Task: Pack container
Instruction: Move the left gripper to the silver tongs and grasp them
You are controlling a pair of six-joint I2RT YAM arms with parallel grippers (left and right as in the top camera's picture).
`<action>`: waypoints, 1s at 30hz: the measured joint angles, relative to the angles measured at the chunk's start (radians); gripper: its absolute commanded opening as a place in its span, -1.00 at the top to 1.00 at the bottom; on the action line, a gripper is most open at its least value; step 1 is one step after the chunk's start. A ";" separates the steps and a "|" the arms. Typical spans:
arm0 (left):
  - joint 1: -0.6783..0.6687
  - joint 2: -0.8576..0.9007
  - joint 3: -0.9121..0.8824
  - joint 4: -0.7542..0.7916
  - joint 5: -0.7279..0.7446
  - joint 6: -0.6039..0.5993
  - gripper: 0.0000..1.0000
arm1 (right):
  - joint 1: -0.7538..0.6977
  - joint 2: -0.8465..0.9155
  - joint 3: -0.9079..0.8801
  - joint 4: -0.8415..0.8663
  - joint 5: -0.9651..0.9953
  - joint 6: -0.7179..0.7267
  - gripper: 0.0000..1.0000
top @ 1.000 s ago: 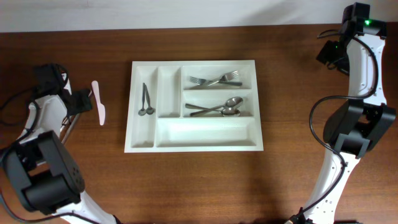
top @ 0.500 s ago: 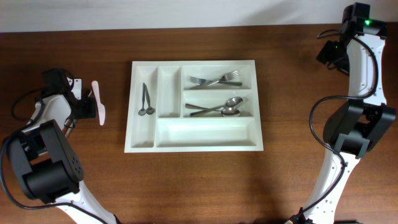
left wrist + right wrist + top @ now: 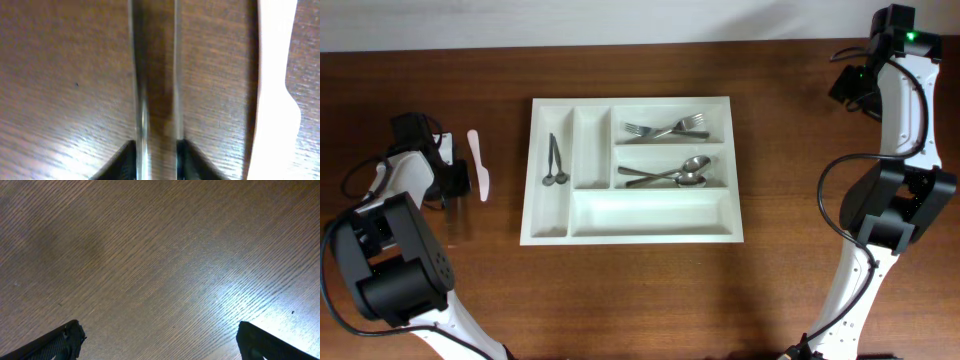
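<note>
Wooden table (image 3: 800, 130) carries the white five-compartment container (image 3: 650, 213), cutlery (image 3: 665, 128) inside. Left gripper (image 3: 156, 60) barely parted around a clear strip, right gripper (image 3: 159, 330) wide and empty.

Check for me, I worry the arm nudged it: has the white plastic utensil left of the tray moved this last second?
No. The white plastic utensil keeps the same gap from the left wall of the tray as before.
</note>
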 measured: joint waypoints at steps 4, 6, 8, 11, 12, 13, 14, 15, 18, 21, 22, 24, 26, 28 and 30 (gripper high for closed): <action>0.000 0.000 0.011 -0.010 0.008 -0.010 0.96 | 0.000 0.000 0.000 0.000 0.000 0.000 -0.98; 0.000 0.000 0.012 -0.010 0.011 -0.010 0.96 | 0.000 0.000 0.000 0.000 0.000 0.000 -0.97; 0.000 0.000 0.012 -0.010 0.013 -0.010 0.96 | 0.000 0.000 0.000 0.000 0.000 0.000 -0.98; 0.000 0.000 0.019 -0.024 0.028 -0.013 0.96 | 0.000 0.000 0.000 0.000 0.000 0.000 -0.98; 0.000 0.000 0.028 -0.043 0.039 -0.014 0.96 | 0.000 0.000 0.000 0.000 0.000 0.000 -0.98; 0.000 0.000 0.040 -0.060 0.052 -0.014 0.96 | 0.000 0.000 0.000 0.000 0.000 0.000 -0.98; -0.001 0.000 0.060 -0.078 0.062 -0.014 0.96 | 0.000 0.000 0.000 0.000 0.000 0.000 -0.98; -0.002 0.000 0.081 -0.093 0.069 -0.014 0.96 | 0.000 0.000 0.000 0.000 0.000 0.000 -0.98; -0.008 -0.014 0.191 -0.148 0.083 -0.014 0.96 | 0.000 0.000 0.000 0.000 0.000 0.000 -0.98; -0.036 -0.066 0.286 -0.196 0.089 -0.006 0.96 | 0.000 0.000 0.000 0.000 0.000 0.000 -0.98; -0.053 -0.090 0.312 -0.208 0.090 0.008 0.96 | 0.000 0.000 0.000 0.000 0.000 0.001 -0.98; -0.097 -0.139 0.339 -0.225 0.091 0.051 0.96 | 0.000 0.000 0.000 0.000 0.000 0.000 -0.98; -0.157 -0.186 0.350 -0.253 0.098 0.116 0.97 | 0.000 0.000 0.000 0.000 0.000 0.000 -0.98; -0.223 -0.216 0.353 -0.288 0.111 0.190 0.97 | 0.000 0.000 0.000 0.000 0.000 0.000 -0.98; -0.301 -0.223 0.354 -0.338 0.120 0.279 0.97 | 0.000 0.000 0.000 0.000 0.000 0.000 -0.98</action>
